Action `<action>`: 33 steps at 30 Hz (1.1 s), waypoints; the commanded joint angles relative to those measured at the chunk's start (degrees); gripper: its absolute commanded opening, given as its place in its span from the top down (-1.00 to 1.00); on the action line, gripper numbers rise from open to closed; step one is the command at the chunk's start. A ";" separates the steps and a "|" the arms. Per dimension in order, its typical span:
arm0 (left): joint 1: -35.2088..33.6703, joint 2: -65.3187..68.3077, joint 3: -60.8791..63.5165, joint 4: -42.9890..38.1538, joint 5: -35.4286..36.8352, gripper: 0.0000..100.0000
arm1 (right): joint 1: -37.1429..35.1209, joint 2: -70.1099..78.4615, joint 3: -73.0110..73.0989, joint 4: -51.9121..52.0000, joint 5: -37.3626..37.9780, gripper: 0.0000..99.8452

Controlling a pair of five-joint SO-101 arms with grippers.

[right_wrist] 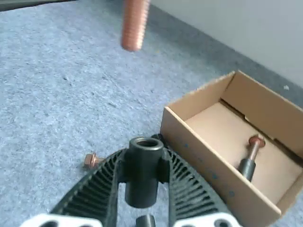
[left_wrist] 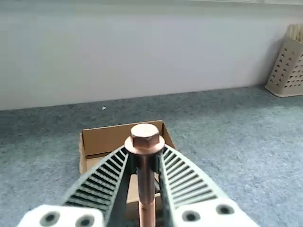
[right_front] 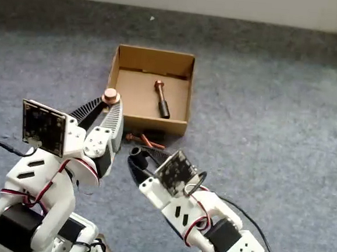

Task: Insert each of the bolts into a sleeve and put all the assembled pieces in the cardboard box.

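Bolt of copper, tubular black sleeve

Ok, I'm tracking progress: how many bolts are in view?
4: one bolt in the jaws of the left gripper, one sleeved bolt in the cardboard box, seemingly two loose bolts on the carpet; the arms may hide more.

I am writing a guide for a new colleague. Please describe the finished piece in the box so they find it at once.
Find the open cardboard box on the grey carpet. One piece lies on its floor: a copper bolt with a black sleeve on its shank. The bolts outside the box are bare copper.
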 commanded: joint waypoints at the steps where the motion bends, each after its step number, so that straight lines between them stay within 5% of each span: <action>1: 3.91 -0.57 -0.31 -1.49 0.70 0.99 | -2.51 -4.88 1.10 -6.02 2.20 0.99; 25: 11.47 -0.66 1.80 -1.58 2.37 0.99 | -1.19 -17.01 3.21 -6.73 1.93 0.99; 33: 11.47 -7.87 4.53 -3.16 2.29 0.99 | 3.30 -16.92 3.21 -6.55 -8.26 0.99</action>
